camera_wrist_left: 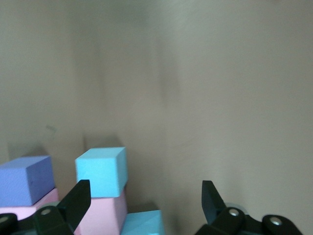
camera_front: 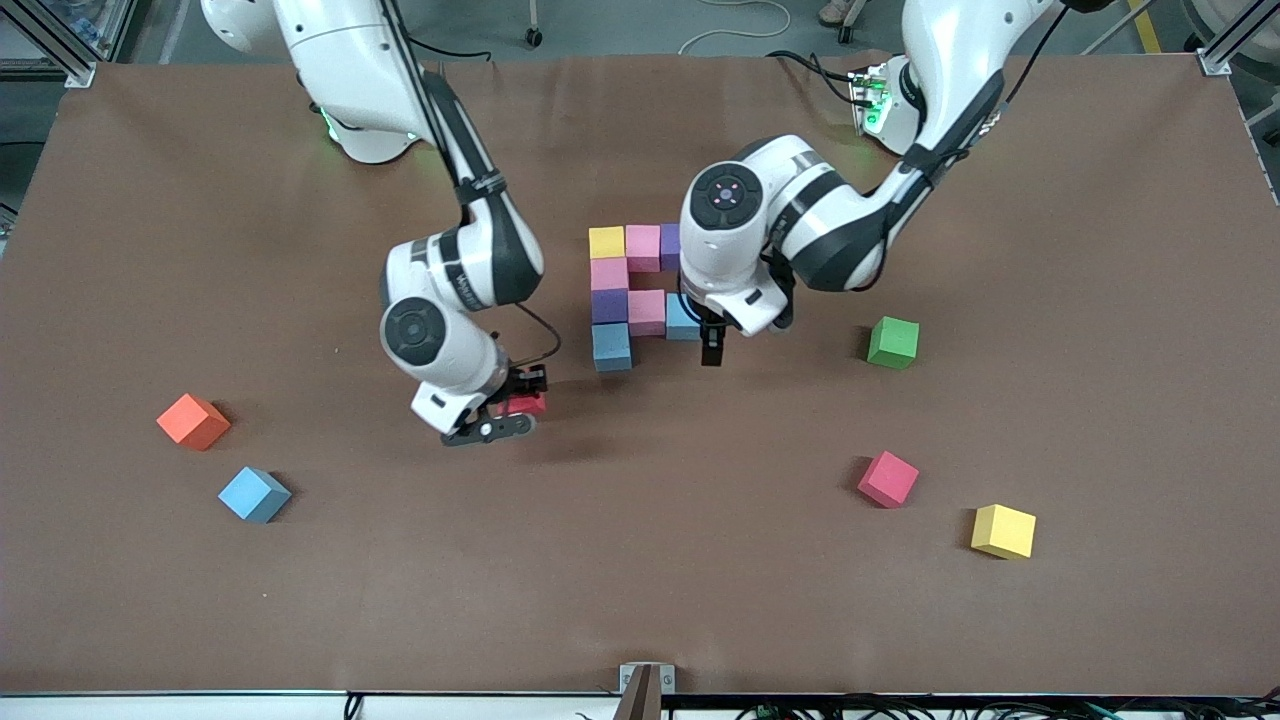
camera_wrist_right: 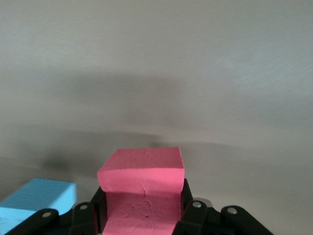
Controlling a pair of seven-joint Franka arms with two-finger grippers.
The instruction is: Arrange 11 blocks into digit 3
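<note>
- Front view: I see the partial digit 3 [camera_front: 634, 296] at mid-table: a yellow, a pink and a purple cube in the bar nearest the bases, a column of pink, purple and blue cubes, and a pink and a light blue cube completing the middle bar; my right gripper [camera_front: 510, 410] is clamped on a red block [camera_front: 527, 405], hovering over bare table toward the right arm's end from the figure, presumably bringing it in as the next piece; my left gripper [camera_front: 712, 345] hangs at the middle bar's light blue cube with jaws apart, empty.
- Loose stock, same view: a light blue block [camera_front: 254, 494], a red block [camera_front: 887, 479] and a yellow block [camera_front: 1002, 531] lie near the front camera, well apart; the green cube [camera_front: 893, 342] and orange cube [camera_front: 193, 421] I judge to be spares.
- Left wrist view: fingers [camera_wrist_left: 73, 200] spread wide over the table; the figure's cubes show just beside one finger.
- Right wrist view: the held block [camera_wrist_right: 142, 188] sits squarely between the jaws, so it should set down flat.
</note>
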